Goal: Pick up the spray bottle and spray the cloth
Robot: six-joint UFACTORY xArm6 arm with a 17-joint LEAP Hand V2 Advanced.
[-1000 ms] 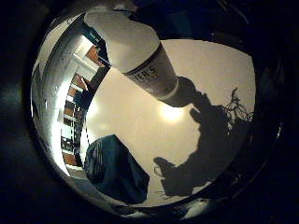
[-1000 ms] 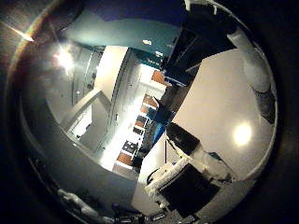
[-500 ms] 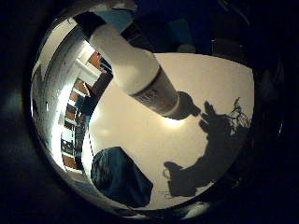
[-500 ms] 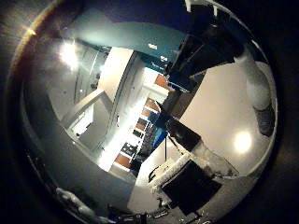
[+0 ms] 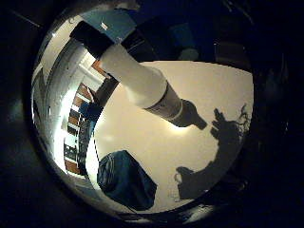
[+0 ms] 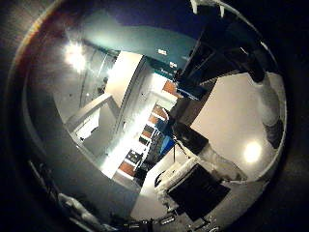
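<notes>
A white spray bottle (image 5: 142,85) with a dark top stands upright on a white table (image 5: 214,90) in the right little finger side palm view. A dark blue cloth (image 5: 123,180) lies crumpled on the table, away from the bottle and near the table's edge. The hand's shadow, with spread fingers, falls on the table beside the bottle. In the right thumb side palm view the bottle (image 6: 273,108) stands at the edge of the picture, and my hand's white and black fingers (image 6: 201,166) reach in, relaxed and holding nothing.
Beyond the table's edge lies a room with shelves and orange furniture (image 5: 74,119). Dark objects (image 5: 190,43) stand at the table's far side behind the bottle. A bright light spot (image 6: 253,151) reflects off the table.
The whole picture has shifted: the camera has drawn back from the bottle, which looks smaller and shows more of its top. The bottle and cloth stay in place.
</notes>
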